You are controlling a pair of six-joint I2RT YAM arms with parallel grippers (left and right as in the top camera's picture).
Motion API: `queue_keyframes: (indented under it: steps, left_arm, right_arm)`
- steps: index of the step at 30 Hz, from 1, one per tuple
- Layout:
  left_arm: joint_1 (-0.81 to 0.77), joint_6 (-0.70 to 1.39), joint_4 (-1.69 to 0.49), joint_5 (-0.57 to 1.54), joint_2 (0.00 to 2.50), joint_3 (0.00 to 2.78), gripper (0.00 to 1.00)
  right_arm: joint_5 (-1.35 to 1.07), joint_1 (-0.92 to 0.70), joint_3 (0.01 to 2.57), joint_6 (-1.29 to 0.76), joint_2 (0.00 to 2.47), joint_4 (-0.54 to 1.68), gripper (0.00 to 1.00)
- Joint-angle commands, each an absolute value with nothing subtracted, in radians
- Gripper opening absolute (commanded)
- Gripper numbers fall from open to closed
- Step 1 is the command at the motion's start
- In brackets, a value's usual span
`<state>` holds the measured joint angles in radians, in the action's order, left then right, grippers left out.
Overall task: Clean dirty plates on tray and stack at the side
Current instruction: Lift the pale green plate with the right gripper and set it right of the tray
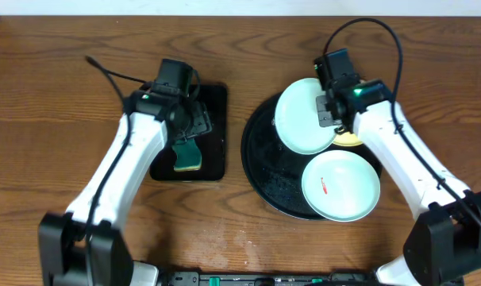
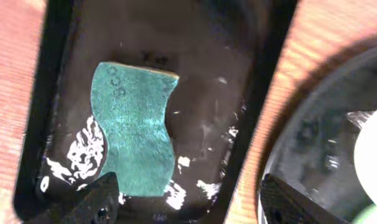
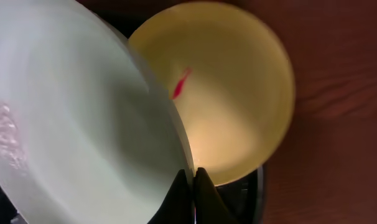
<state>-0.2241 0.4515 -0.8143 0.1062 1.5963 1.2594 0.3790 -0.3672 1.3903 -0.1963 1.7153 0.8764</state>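
Wooden tabletop (image 1: 34, 119), round black tray (image 1: 260, 151) on it. Right hand (image 3: 193, 180) pinches rim of pale blue plate (image 3: 83, 124), tilted over smeared yellow plate (image 3: 238, 93). Left hand (image 2: 188, 199) wide above green sponge (image 2: 132, 130), nothing gripped. Risk: thin edge grip, plate may pivot, drop onto yellow one.

overhead: straight down, whole desk (image 1: 34, 159) | left wrist: close over green sponge (image 2: 132, 124) | right wrist: close over yellow plate (image 3: 238, 93) | shared: round tray (image 1: 264, 159)

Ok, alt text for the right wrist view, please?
The right gripper pinches the rim of a pale blue plate, which fills the left of the view. Behind it lies a yellow plate with a small red smear. A sliver of black tray and brown table show beyond.
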Motion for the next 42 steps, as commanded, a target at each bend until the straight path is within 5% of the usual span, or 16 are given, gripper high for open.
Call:
queue_keyframes:
  steps: [1,21,42]
  left_arm:
    - [-0.220,0.421,-0.838,0.117,1.498,1.292,0.74]
    - [-0.220,0.411,-0.938,0.010,1.385,1.291,0.78]
    - [-0.220,0.412,-0.938,0.011,1.385,1.291,0.78]
  right_arm:
    - [0.603,-0.452,1.390,-0.162,1.699,0.883,0.01]
    - [1.123,-0.832,1.390,-0.189,1.641,0.962,0.01]
    - [1.189,-0.888,1.390,-0.178,1.520,0.961,0.01]
